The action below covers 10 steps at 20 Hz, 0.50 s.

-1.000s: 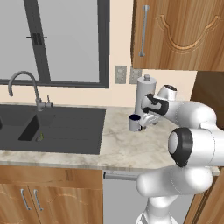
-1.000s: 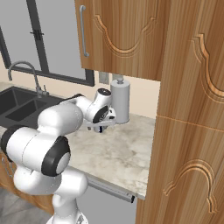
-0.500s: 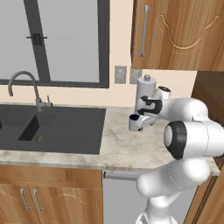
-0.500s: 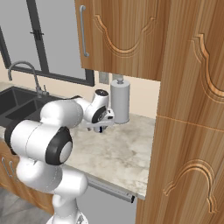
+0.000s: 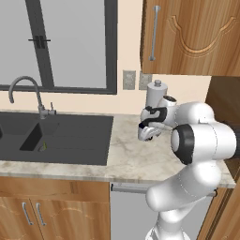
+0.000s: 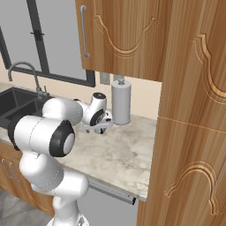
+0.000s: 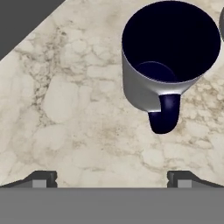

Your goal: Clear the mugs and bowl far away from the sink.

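The dark mug (image 7: 170, 57) stood upright on the marble counter (image 7: 74, 113), right of the sink (image 5: 56, 136) and just in front of the paper towel roll (image 6: 121, 103). Your gripper (image 7: 111, 177) hovered over it, jaws spread wide and empty. I'd say you needed to centre on the rim wall, clear of the handle (image 7: 165, 114), before descending.
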Motion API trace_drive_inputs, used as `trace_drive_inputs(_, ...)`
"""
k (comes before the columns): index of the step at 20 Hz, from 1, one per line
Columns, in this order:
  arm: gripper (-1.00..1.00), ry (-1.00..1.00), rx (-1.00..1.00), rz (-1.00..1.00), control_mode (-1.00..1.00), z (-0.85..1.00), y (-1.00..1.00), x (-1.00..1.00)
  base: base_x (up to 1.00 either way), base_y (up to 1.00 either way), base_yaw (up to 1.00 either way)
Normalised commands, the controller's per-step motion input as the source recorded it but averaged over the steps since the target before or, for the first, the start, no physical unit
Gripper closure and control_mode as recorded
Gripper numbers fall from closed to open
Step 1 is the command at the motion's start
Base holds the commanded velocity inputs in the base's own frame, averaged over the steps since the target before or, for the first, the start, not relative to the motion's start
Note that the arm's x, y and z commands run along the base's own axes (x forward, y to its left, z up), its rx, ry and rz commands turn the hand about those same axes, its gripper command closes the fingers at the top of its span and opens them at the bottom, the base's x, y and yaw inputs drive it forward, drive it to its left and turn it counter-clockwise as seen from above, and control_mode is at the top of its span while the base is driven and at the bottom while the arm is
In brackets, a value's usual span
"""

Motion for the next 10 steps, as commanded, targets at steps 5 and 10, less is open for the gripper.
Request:
trace_drive_inputs(5,-1.0,-0.04,0.0,0.0,-1.0,-0.12,-0.02,0.23,0.0,0.0,0.0)
trace_drive_inputs(10,-1.0,-0.04,0.0,0.0,-1.0,-0.12,-0.03,0.31,0.0,0.0,0.0)
